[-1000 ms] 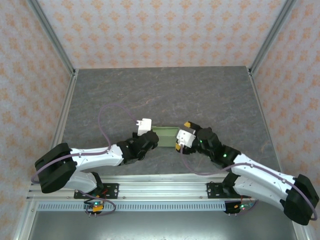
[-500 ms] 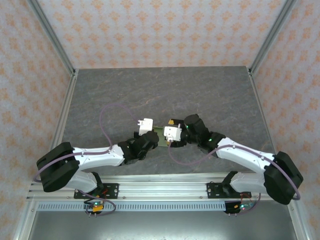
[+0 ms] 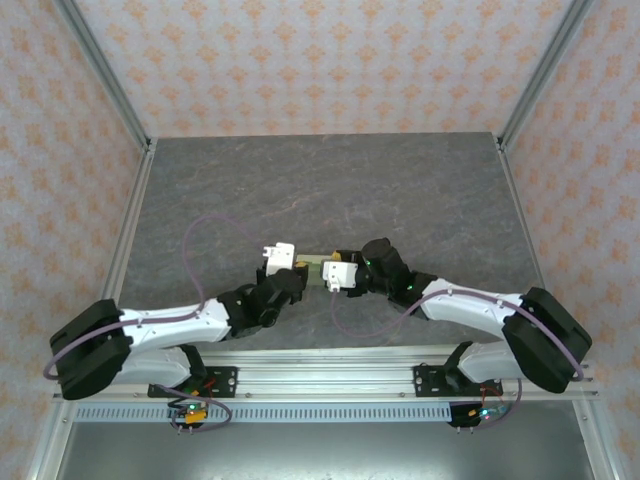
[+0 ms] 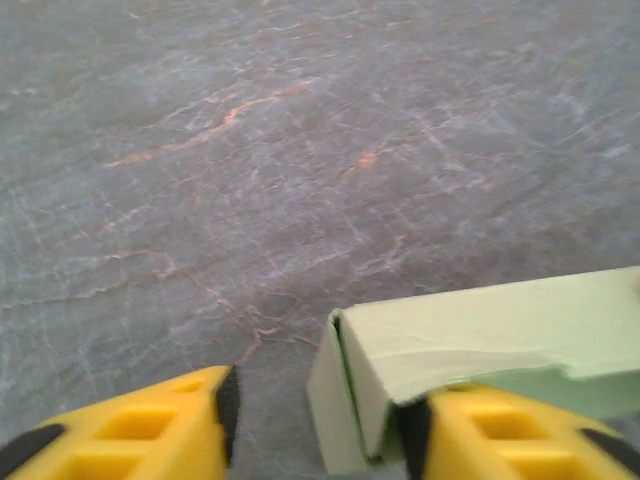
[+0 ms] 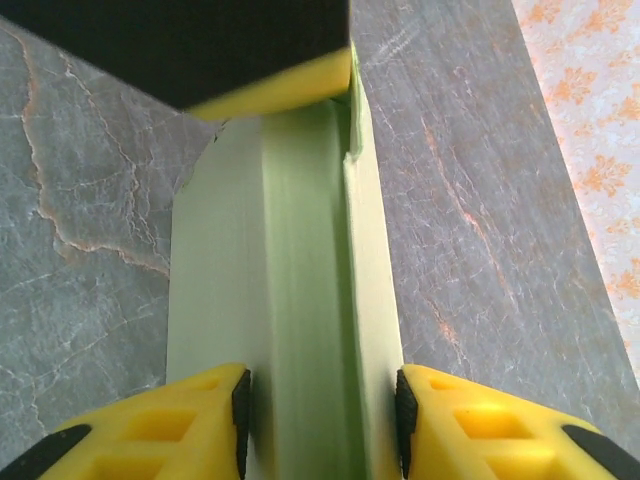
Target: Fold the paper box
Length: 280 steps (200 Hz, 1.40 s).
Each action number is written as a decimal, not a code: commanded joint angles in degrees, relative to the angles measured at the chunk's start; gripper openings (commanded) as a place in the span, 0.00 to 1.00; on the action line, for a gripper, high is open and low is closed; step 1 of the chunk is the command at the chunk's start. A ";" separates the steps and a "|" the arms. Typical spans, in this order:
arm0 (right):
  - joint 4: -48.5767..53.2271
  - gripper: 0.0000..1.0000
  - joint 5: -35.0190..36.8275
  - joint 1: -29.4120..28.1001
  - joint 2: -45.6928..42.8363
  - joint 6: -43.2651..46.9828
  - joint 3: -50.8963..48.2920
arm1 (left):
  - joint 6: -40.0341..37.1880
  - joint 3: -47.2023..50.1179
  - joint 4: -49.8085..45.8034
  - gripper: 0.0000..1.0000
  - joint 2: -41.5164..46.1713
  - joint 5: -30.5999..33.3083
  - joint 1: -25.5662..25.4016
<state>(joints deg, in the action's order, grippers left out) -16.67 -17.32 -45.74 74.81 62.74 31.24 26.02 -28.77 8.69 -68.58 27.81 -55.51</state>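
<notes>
The paper box [image 5: 300, 250] is a pale green folded strip of card held above the grey table [image 3: 330, 190]. My right gripper [image 5: 320, 420] straddles it from one end, both pads pressed against its sides, shut on it. At the box's other end [image 4: 480, 330] is my left gripper [image 4: 320, 440], open. Its right finger [image 4: 500, 440] touches the box's end wall and its left finger [image 4: 150, 430] stands apart over bare table. From above, the two grippers [image 3: 300, 270] [image 3: 324, 274] nearly meet over the box [image 3: 312, 262], hiding most of it.
The table is dark grey stone-patterned, framed by metal rails [image 3: 130, 230] and patterned walls. Purple cables [image 3: 200, 240] loop beside both arms. Open surface lies beyond the grippers toward the far wall.
My right gripper has slid left along the box and closed on it. My left gripper, shut a second ago, has opened and drawn slightly back to the left.
</notes>
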 commanded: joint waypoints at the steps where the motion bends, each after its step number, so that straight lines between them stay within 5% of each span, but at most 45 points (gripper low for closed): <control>1: -2.30 0.41 2.23 -0.37 1.88 1.10 -2.56 | -0.99 0.89 -2.19 0.62 7.08 -2.67 0.04; 46: -2.76 0.41 3.48 -0.84 2.79 1.39 -3.71 | 1.71 -1.01 -8.07 0.82 15.86 -10.76 5.38; 101: -1.73 0.41 3.60 -0.93 2.35 0.95 -4.82 | 3.59 -8.47 -10.19 0.84 2.40 -24.08 14.38; 168: -2.49 0.48 3.01 -0.61 0.55 -1.66 -4.73 | 8.75 -1.67 1.93 0.70 -12.31 -22.88 14.91; 237: 5.79 0.61 -19.74 6.83 -12.93 -7.83 -0.93 | 11.95 0.47 3.11 0.69 -13.76 -21.89 14.90; 280: 17.34 0.55 -19.35 10.41 -7.31 -4.30 3.28 | 10.89 0.21 0.56 0.69 -12.16 -21.11 14.89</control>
<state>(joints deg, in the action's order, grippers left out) -8.45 -34.30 -36.21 64.75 56.90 32.99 38.13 -31.31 20.64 -79.88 5.34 -40.49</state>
